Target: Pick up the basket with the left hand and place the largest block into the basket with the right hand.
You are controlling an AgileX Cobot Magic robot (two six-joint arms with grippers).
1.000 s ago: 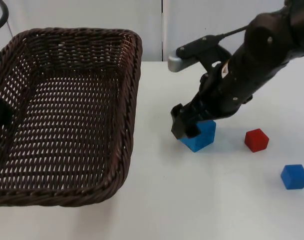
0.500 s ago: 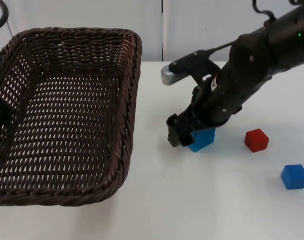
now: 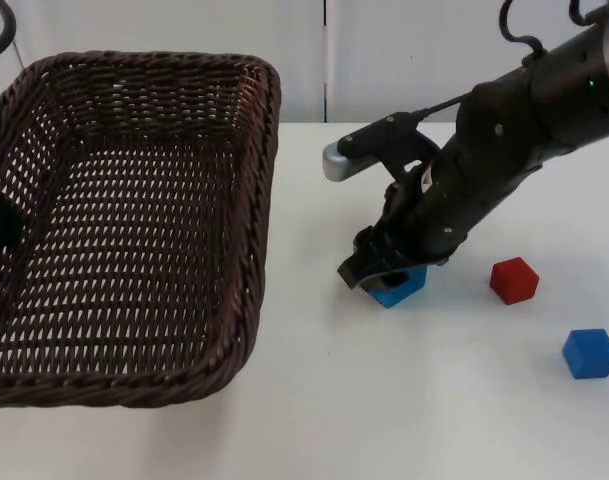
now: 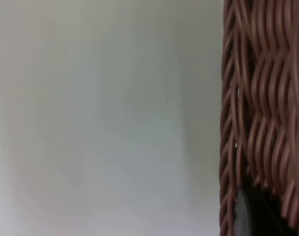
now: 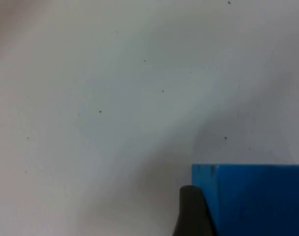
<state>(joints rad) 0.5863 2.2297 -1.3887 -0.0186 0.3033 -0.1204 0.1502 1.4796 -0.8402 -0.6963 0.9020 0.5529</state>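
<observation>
The right gripper (image 3: 382, 277), pinching the large blue block (image 3: 398, 285), has come down and closed in on it since a second ago. Next comes lifting it and carrying it left to the basket (image 3: 254, 200), held by the left gripper (image 4: 257, 216), clamped on its rim.

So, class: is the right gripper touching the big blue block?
Touching. In the right wrist view a fingertip sits flush against the big blue block; in the top view the right gripper covers it.

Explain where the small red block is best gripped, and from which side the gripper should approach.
Grip the red block across two opposite side faces, coming down from above. It sits flat on the white table, a cube with bare table all around, apart from the small blue block, so its sides look free for the fingers.
</observation>
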